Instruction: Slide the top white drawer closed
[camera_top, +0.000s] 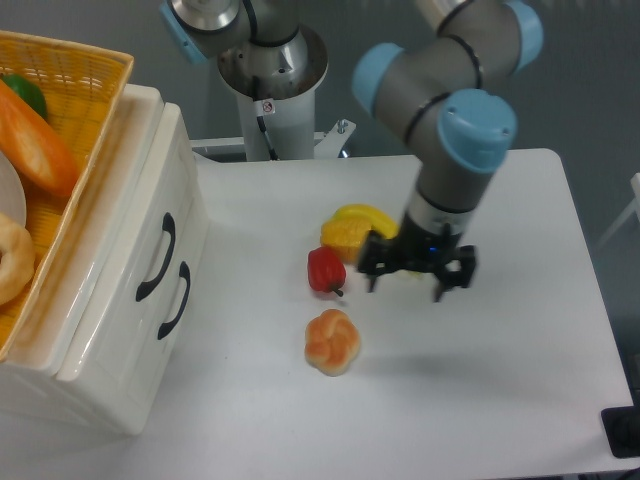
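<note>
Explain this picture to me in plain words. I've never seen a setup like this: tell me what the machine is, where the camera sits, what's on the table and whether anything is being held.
The grey machine with light blue joints is a robot arm, bolted down at the back of the white table. At its tip is a black claw with two fingers for gripping; they are spread apart and hold nothing.

There is one camera, fixed above the table and looking down at an angle.

On the left stands a small white cabinet. Its top white drawer and the lower drawer each have a curved black handle, and both look pushed in. A woven yellow basket with food sits on top.

On the table lie a red pepper, a bread roll and some yellow food partly hidden behind the claw.
</note>
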